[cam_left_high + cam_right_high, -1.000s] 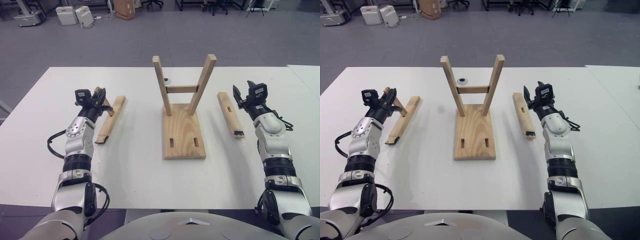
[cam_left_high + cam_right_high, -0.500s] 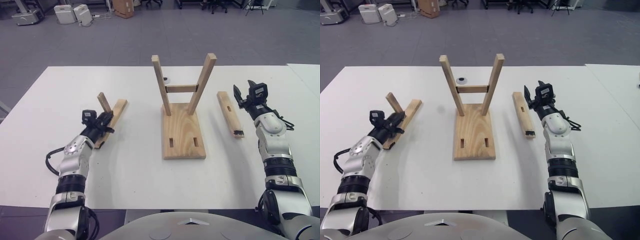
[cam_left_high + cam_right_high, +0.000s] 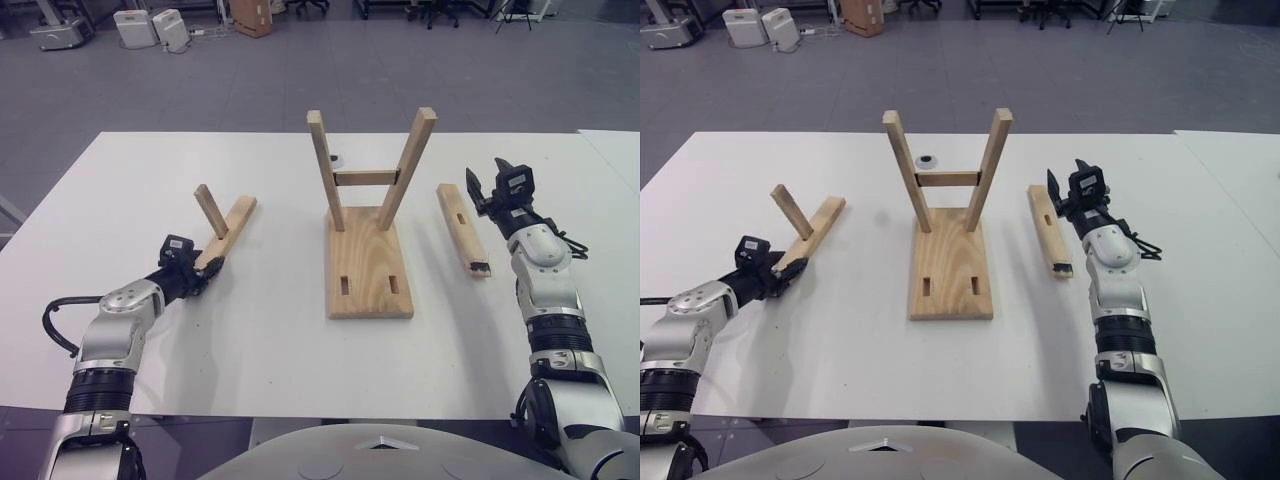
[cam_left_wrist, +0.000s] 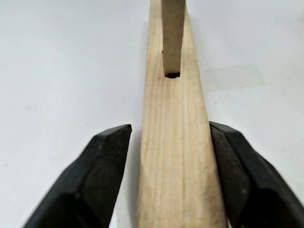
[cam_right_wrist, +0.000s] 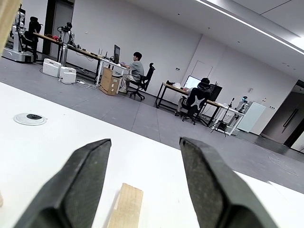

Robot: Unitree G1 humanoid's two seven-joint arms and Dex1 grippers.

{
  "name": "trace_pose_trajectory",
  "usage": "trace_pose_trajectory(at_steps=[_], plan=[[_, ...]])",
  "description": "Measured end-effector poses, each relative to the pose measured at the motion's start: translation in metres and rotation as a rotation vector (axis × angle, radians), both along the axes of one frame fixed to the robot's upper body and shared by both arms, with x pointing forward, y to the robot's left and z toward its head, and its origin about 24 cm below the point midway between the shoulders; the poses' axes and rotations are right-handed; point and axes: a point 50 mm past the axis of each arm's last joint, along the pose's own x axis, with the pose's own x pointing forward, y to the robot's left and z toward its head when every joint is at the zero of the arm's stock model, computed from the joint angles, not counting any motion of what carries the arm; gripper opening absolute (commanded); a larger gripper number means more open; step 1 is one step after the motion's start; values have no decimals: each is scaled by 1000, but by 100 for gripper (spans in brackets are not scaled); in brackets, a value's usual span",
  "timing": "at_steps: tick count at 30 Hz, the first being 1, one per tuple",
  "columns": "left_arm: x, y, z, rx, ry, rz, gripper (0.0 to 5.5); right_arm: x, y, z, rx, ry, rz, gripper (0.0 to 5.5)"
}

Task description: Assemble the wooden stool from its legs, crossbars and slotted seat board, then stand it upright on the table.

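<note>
White bench: pale wooden slotted seat board lies flat at centre, with two legs and a crossbar standing at its far end. Loose pale wooden leg with a short crossbar stub lies toward the left edge. Left tool is at its near end, fingers apart, astride it, not clamped. The leg's long axis runs away from the tool toward the far edge, angled slightly right. Second loose wooden leg lies right of the board. Right tool, fingers apart, hangs just right of its far end.

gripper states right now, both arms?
Left gripper: open, fingers straddling the wooden leg, gap visible on one side.
Right gripper: open, empty.
</note>
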Motion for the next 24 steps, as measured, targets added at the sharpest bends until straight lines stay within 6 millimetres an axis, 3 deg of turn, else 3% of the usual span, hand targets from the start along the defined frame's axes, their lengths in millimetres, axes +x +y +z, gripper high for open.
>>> trace_pose_trajectory(at_steps=[5,7,9,11,12,13,15,17,19,24], plan=[[-1,0,0,2,-3,-16,202,0,-3,0,92,30,5,267],[-1,5,0,-3,-19,14,202,2,0,9,185,27,37,267],[4,8,16,-50,-144,60,202,10,12,41,313,-22,139,267],[20,-1,60,-136,-367,52,202,16,32,82,452,-73,298,267],[28,-10,88,-176,-490,27,202,18,45,103,524,-96,387,267],[37,-31,136,-238,-684,-50,202,18,69,137,605,-134,542,267],[38,-63,180,-249,-827,-185,202,17,100,173,735,-139,712,267],[38,-96,195,-245,-843,-313,202,13,128,196,855,-110,844,267],[37,-115,202,-243,-842,-387,202,10,142,206,934,-82,907,267],[32,-157,201,-220,-815,-534,202,9,154,210,1045,-14,922,267]])
